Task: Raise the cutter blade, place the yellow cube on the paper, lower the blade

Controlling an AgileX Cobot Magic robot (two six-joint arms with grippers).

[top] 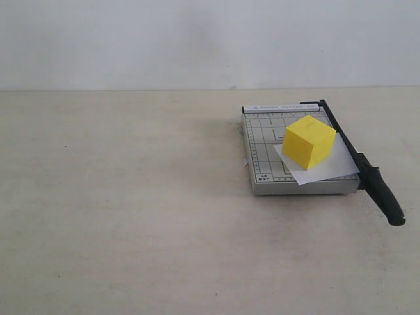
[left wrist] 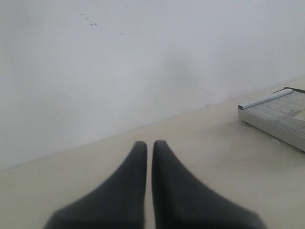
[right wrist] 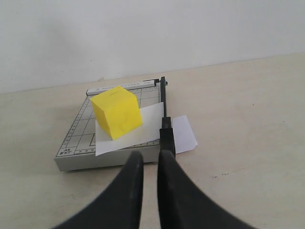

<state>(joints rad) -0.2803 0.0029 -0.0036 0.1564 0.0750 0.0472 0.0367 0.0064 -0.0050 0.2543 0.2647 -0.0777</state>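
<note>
We see a matt yellow cube [top: 309,141] on thin white paper [top: 328,168], beside the smooth black plastic cutter blade [top: 367,174].

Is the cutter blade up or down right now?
Down. The cutter blade lies flat along the base's edge, across the paper, whose strip pokes out past it.

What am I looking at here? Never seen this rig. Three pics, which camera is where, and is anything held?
It is a two-armed robot. The wide picture comes from a camera off the arms; the other two sit on the wrists, so the dark prongs are each arm's gripper. The left gripper is shut on nothing, over bare table. The right gripper holds nothing; its prongs stand close together, short of the paper cutter. On the cutter lies a white paper with a yellow cube on it. The cutter blade is down.
</note>
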